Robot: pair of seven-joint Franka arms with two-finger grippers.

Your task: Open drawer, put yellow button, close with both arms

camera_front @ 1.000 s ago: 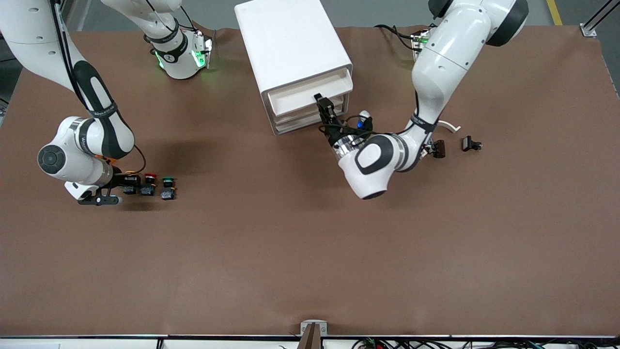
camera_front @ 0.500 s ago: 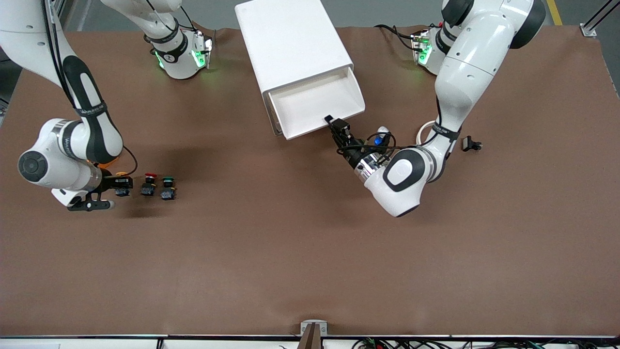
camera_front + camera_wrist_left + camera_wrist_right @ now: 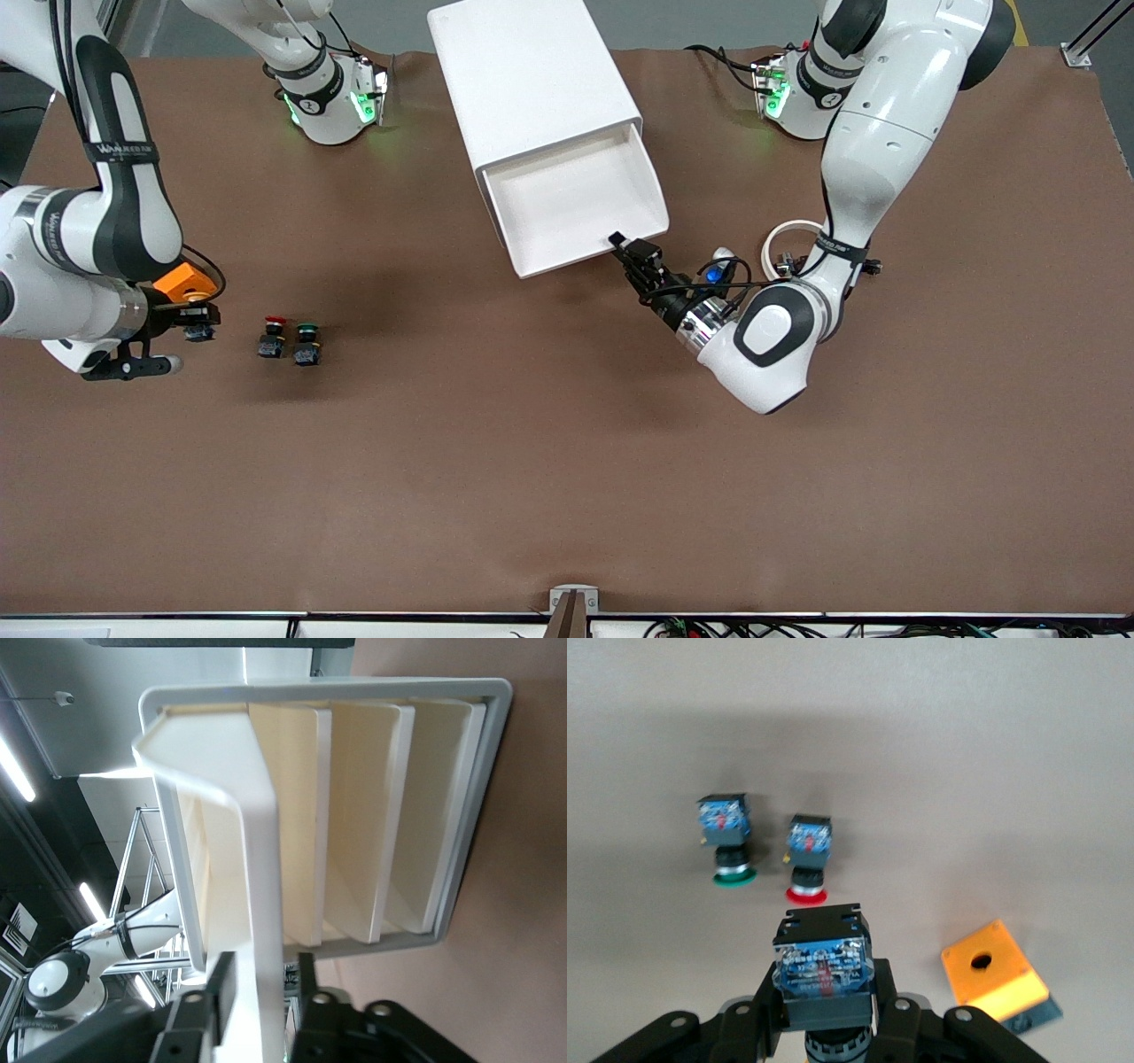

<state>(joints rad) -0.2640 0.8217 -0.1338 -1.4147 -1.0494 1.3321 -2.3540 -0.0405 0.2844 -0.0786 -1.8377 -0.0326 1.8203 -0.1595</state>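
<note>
From the front, the drawer [image 3: 580, 199] stood pulled out of the cabinet [image 3: 532, 80] in the upper middle of the frame. The left gripper [image 3: 631, 251] sat at its front lip. At the frame's left edge the right gripper [image 3: 197, 323] hung over the surface [image 3: 567, 461], clear of the red button [image 3: 273, 337] and green button [image 3: 306, 344].

In the left wrist view, the jaws straddled the drawer's front wall loosely (I judged them easing off).

In the right wrist view, the jaws were clenched on the yellow button [image 3: 824, 979], its cap hidden. It should be carried level and released low over the tray.
</note>
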